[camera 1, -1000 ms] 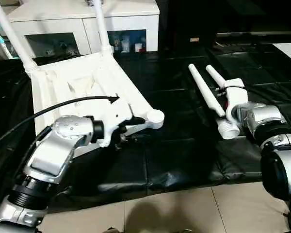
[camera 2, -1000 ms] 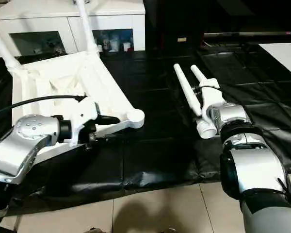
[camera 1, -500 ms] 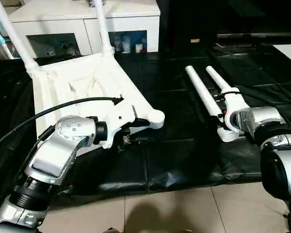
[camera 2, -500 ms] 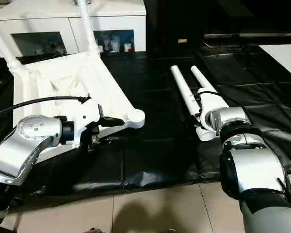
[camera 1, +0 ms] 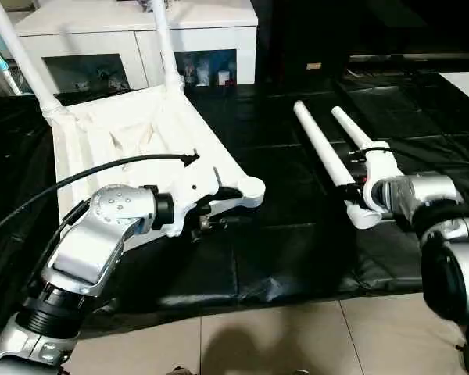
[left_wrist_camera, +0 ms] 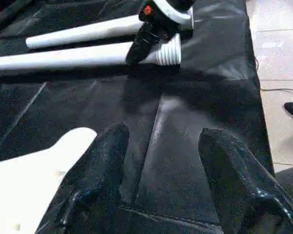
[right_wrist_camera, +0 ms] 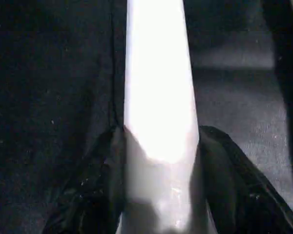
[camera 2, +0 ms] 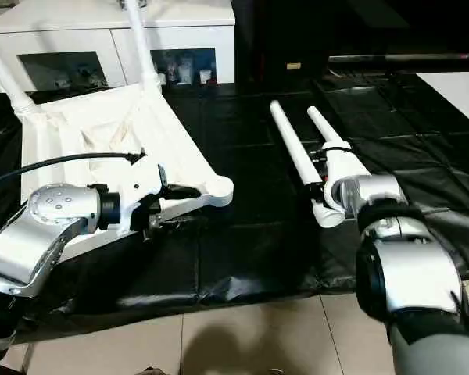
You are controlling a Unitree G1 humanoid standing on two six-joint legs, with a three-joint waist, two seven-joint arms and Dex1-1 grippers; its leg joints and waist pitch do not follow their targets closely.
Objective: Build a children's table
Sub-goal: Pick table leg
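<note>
The children's table top [camera 1: 125, 133] lies upside down on the black cover, with two legs [camera 1: 162, 39] standing in its far corners. My left gripper [camera 1: 207, 223] hangs open just below the near-right corner socket [camera 1: 250, 187]; its fingers [left_wrist_camera: 105, 161] have only black cover between them. Two loose legs lie side by side on the right. My right gripper [right_wrist_camera: 159, 134] is shut on the left one [camera 1: 320, 144] near its threaded end [camera 1: 365, 217], with a finger pressed to each side. The other loose leg [camera 1: 352, 129] runs under that gripper.
A white glass-door cabinet [camera 1: 141, 31] stands behind the table top. The black cover ends at a tiled floor [camera 1: 258, 336] in front. A black cable [camera 1: 102, 168] arcs over my left forearm.
My right gripper has closed from wide open onto the left loose leg, and that leg's far tip has swung slightly left. The left arm has barely moved.
</note>
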